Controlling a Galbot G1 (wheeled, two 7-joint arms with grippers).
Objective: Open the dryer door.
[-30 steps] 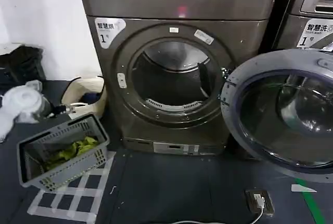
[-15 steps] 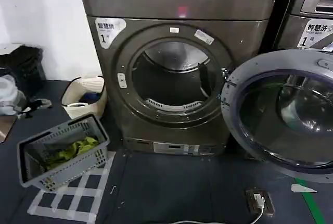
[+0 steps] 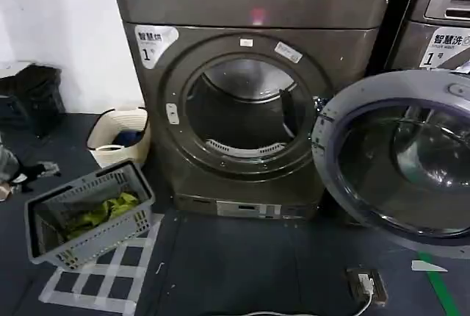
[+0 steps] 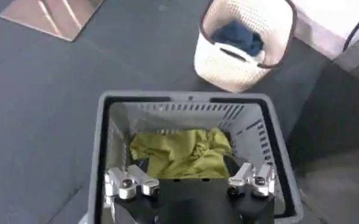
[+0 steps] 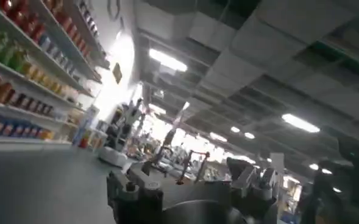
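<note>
Left claw [image 4: 190, 182] has withdrawn leftward; dryer door [image 3: 396, 154] stays open.

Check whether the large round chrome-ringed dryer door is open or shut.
Open: the large round chrome-ringed dryer door hangs swung out right, exposing the drum opening.

dim scene, glaring ceiling lights [image 5: 167, 59]

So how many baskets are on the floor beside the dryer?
2. A grey slatted basket holding a yellow-green cloth sits at the front left, under the open left gripper. A cream woven basket stands behind it, against the dryer. Others may be out of view.
</note>
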